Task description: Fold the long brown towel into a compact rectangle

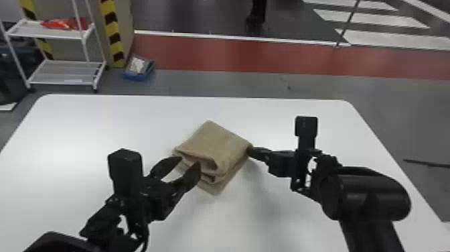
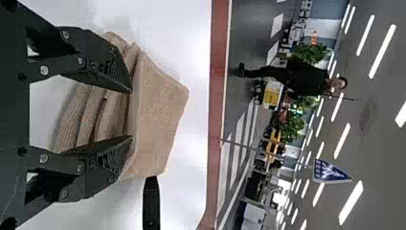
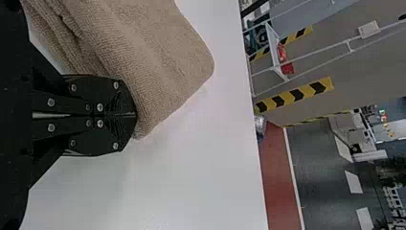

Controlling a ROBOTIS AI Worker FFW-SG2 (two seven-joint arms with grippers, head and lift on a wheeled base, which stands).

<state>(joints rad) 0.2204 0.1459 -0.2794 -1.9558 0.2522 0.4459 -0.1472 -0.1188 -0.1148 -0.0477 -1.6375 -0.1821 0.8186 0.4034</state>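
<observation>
The brown towel (image 1: 214, 144) lies folded in a thick, layered stack near the table's middle, its layered edges facing the robot. At its near left side my left gripper (image 1: 190, 161) stands open. In the left wrist view the parted fingers of my left gripper (image 2: 131, 114) frame the layers of the towel (image 2: 160, 110). My right gripper (image 1: 250, 151) is at the towel's right corner. The right wrist view has my right gripper (image 3: 136, 115) shut, its tips against the side of the towel (image 3: 158, 57); no cloth can be made out between them.
The white table (image 1: 83, 117) extends around the towel on all sides. Beyond its far edge stand a white shelf rack (image 1: 60, 72) at the left and a blue box (image 1: 139, 68) on the floor.
</observation>
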